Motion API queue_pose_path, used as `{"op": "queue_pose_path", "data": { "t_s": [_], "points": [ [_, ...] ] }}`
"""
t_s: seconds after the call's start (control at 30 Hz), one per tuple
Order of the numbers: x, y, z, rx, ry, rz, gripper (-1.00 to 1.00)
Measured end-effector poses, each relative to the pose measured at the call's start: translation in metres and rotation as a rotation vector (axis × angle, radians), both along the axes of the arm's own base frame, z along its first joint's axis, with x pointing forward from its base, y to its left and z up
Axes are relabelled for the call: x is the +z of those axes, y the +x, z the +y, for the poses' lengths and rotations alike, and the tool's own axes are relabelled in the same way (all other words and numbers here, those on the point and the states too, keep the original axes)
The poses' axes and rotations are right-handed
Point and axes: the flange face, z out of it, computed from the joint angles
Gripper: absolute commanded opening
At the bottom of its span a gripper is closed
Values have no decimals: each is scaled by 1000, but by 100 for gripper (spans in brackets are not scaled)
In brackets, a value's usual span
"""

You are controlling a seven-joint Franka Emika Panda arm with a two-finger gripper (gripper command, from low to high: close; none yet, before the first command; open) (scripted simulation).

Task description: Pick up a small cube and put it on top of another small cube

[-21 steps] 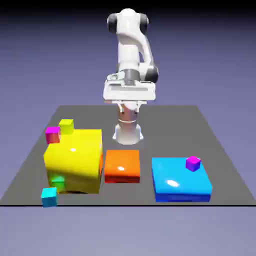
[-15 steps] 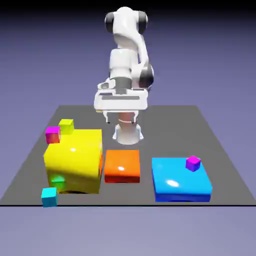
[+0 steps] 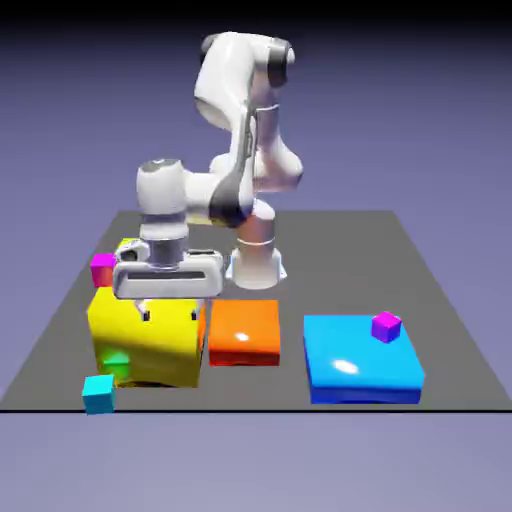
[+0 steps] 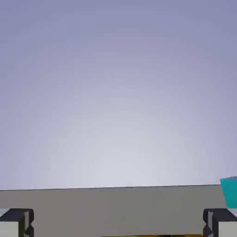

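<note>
The move turns on how the cyan cube (image 3: 99,395) lies from the fingers (image 3: 170,316): in the exterior view it is down and to the left of them, at the lower left of the frame by the table's (image 3: 455,385) near edge. The fingers stand wide apart with nothing between them, their tips showing in front of the big yellow block (image 3: 150,350). The cube sits just beyond that block's lower left corner, in the picture, so the hand must travel toward the exterior view's left and toward the camera before it goes down. The hand view bears this out: the cube (image 4: 230,193) is cut off by the right edge of the frame, just above the right-hand fingertip, rather than centred between the two tips. It looks close to upright, one broad face toward the exterior camera; being a cube, it has no long axis to favour, so the fingers need only square up to a pair of opposite faces. Coming down too soon would risk striking the yellow block. The pink cube (image 3: 103,268), the place to stack on, is at the frame's left, above the cyan one in the picture.
</note>
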Motion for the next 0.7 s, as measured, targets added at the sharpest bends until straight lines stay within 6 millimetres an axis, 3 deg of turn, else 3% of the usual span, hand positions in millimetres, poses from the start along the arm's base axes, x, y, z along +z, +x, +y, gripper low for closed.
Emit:
{"op": "queue_pose_path", "data": {
  "t_s": [0.4, 0.7],
  "points": [
    [-78, 28, -94, 63, -23, 285, 0],
    [-119, 47, -130, 182, -58, 475, 0]
  ]
}}
